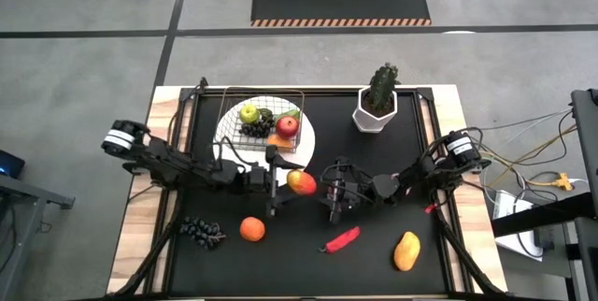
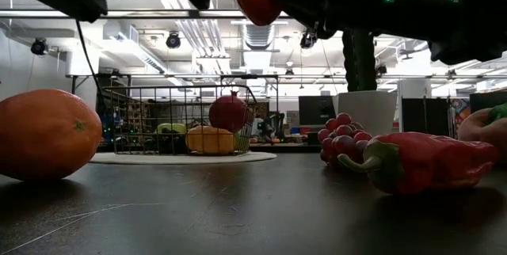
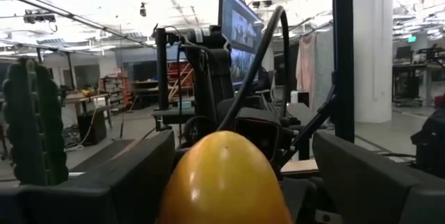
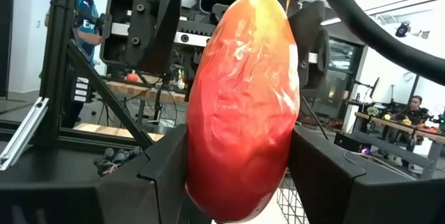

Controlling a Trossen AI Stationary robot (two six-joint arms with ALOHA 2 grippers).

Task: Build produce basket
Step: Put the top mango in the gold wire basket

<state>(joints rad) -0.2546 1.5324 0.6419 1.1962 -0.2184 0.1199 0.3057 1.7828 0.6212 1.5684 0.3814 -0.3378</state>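
Right jaws clamp peach, left jaws parted around it: close left on it, open right and back right straight off, then carry to basket.

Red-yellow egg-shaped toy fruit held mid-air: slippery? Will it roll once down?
The red-yellow egg-shaped toy fruit looks glossy and smooth, so it is probably slippery in a pinch. It is rounded all over with no flat side visible, so it likely rolls when set down.

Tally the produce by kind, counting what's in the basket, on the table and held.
grape bunches: 2
apple: 1
pomegranate: 1
orange: 1
chili: 1
mango: 1
red-yellow fruit, held off the table: 1
orange-yellow fruit, half hidden in the basket: 1
other green items in the basket: 2
Total: 11
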